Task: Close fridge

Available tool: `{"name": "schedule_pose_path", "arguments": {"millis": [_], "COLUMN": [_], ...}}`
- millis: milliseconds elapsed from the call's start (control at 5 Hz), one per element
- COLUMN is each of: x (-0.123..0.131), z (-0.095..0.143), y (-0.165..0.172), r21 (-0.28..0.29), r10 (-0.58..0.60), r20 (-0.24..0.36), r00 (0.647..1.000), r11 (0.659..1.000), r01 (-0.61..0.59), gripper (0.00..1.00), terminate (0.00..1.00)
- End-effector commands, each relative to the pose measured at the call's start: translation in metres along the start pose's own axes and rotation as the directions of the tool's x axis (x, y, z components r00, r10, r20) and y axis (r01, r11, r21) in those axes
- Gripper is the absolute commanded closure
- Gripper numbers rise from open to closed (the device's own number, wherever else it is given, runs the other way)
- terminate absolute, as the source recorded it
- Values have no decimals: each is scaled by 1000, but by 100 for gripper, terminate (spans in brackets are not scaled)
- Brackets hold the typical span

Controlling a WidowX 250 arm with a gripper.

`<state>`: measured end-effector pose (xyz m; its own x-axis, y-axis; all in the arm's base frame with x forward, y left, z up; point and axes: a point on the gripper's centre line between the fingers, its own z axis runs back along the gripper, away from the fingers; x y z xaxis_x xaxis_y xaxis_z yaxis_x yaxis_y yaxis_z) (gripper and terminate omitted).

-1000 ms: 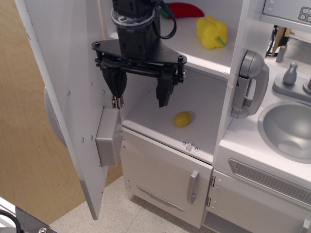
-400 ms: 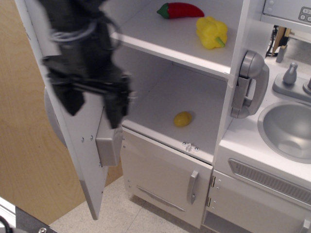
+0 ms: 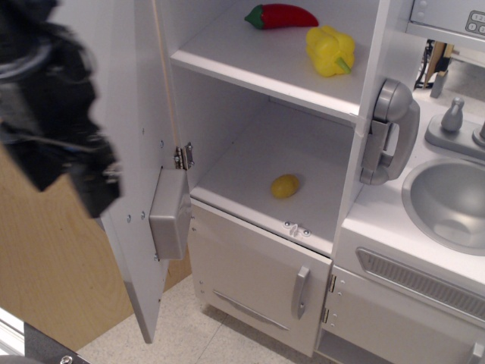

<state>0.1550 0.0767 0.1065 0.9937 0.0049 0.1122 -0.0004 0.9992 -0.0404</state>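
Observation:
The white fridge (image 3: 318, 144) stands open, with its white shelves showing. Its large door (image 3: 140, 136) is swung out to the left, inner face toward me, with a grey box (image 3: 170, 214) on it. A red pepper (image 3: 282, 16) and a yellow pepper (image 3: 330, 50) lie on the upper shelf. A small yellow lemon (image 3: 285, 186) lies on the lower shelf. My gripper (image 3: 57, 129) is a dark blur at the far left, in front of the door's outer edge. Its fingers cannot be made out.
A shorter lower white door (image 3: 258, 277) with a small grey handle is shut below the fridge. A grey toy phone (image 3: 388, 133) hangs on the fridge's right side. A grey sink (image 3: 447, 205) with a tap is at the right. A wooden wall (image 3: 45, 265) is at the left.
My gripper has moved out of the fridge opening to the left, past the door's edge, and now blurs at the far left. The door has not visibly moved.

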Motion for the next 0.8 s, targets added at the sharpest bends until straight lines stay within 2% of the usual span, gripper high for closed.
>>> {"name": "schedule_pose_path", "arguments": {"millis": [0, 400, 600], "x": [-2, 47, 69], "z": [9, 24, 24], "y": [43, 71, 66], "r21": [20, 13, 53], "r10": [-18, 110, 121], "r20": [14, 108, 128], "r00": [1000, 988, 984], "r11": [1000, 994, 990], "r01": [17, -112, -128], "gripper": [0, 0, 0], "terminate": [0, 0, 0]}}
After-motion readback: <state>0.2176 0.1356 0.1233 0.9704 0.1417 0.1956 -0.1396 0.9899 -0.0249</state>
